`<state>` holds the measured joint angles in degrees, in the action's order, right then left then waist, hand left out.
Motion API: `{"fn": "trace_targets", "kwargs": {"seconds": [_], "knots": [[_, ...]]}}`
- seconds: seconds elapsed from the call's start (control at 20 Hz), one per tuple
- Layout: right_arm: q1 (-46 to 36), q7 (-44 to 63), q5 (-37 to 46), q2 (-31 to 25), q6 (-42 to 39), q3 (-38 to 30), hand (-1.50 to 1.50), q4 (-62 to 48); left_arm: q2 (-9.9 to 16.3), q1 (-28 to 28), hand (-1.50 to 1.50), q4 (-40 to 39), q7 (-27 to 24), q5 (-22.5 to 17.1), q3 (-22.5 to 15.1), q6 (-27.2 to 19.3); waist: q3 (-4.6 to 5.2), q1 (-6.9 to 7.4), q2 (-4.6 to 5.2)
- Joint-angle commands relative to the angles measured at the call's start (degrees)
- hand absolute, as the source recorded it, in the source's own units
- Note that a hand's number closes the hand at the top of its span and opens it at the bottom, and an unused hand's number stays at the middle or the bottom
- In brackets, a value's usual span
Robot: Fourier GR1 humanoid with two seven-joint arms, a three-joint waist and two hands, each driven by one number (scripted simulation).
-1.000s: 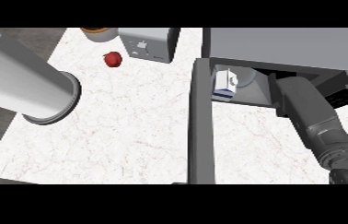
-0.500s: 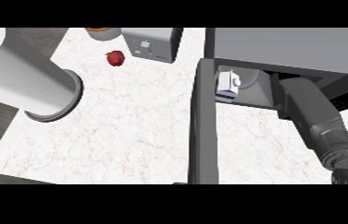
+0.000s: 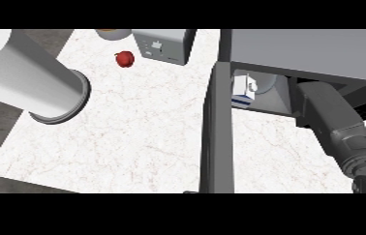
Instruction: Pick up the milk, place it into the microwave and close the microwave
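Note:
The milk carton (image 3: pixel 242 88), white with a blue band near its bottom, stands inside the open microwave (image 3: pixel 300 50) by the left side of its opening. The microwave's door (image 3: pixel 217 132) swings out toward me and shows edge-on as a dark grey bar. My right forearm (image 3: pixel 327 123) runs from the lower right up into the microwave's opening, to the right of the carton; its hand is hidden under the microwave's roof. A thick light-grey cylinder fills the left side; my left arm is not in view.
A red apple (image 3: pixel 125 59) lies on the white marble counter (image 3: pixel 136 142) at the back. Beside it stands a grey box-shaped appliance (image 3: pixel 164 45), and a round tan-topped container (image 3: pixel 113 33) sits at the back edge.
The apple and the appliance have drifted slightly to the right in the view. The milk carton and the right forearm have also drifted slightly to the right.

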<state>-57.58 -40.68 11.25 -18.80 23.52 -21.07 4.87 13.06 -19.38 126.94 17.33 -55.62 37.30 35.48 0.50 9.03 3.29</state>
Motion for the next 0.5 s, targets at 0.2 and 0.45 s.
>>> {"fn": "trace_targets", "kwargs": {"seconds": [0.2, 0.45], "knots": [[-2.24, 0.1, 0.97, -3.82, -1.06, 1.2, 1.5, -0.13, 1.34, 2.17, -1.5, -0.72, -0.27, 2.44, 0.86, -0.22, -1.05, 1.52, 2.54], [-3.11, 0.94, 1.51, -4.9, -0.6, 1.75, 1.5, -0.4, 1.63, 2.48, -1.5, -0.98, -0.13, 3.22, 0.41, 0.54, -1.03, 2.41, 2.72]]}}
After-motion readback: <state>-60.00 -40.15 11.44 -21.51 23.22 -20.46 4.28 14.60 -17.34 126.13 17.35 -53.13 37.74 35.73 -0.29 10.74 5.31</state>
